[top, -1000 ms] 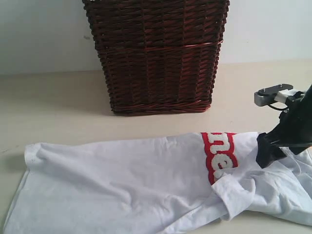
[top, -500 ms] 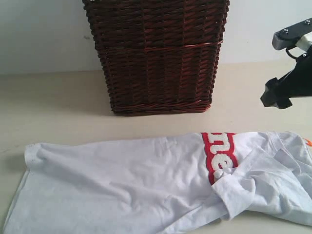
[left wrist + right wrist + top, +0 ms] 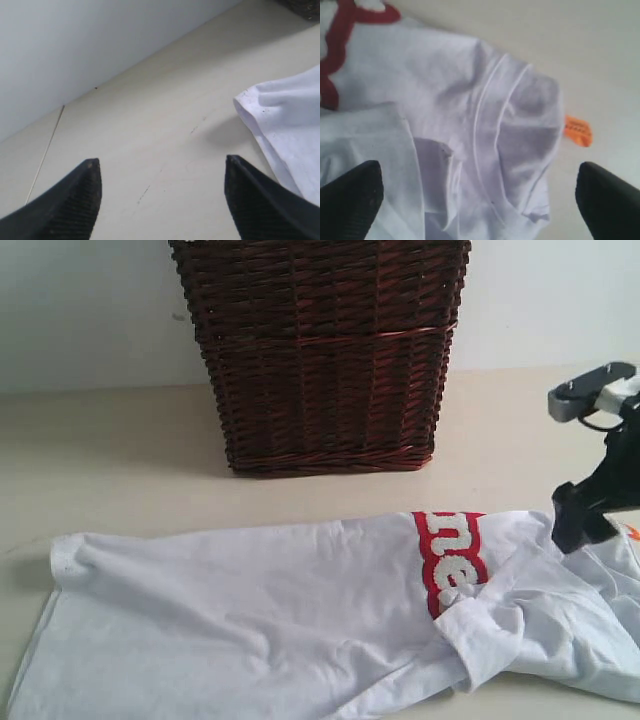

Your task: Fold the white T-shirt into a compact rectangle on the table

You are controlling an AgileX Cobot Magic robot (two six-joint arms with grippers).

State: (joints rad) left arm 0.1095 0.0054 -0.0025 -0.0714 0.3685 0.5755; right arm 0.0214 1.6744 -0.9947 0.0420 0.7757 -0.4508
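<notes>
The white T-shirt lies lengthwise across the table, folded over itself, with its red-outlined lettering right of the middle. My right gripper hangs just over the collar end at the right edge. In the right wrist view this gripper is open wide above the collar, with the orange neck tag off to one side. My left gripper is open over bare table, beside the shirt's hem corner. The exterior view does not show the left gripper.
A tall dark wicker basket stands at the back middle of the table, against the pale wall. A strip of bare table runs between the basket and the shirt.
My right gripper lifted off the shirt's collar end, rose high, then came back down to just above it. The shirt lies almost as before. The left arm shows no change.
</notes>
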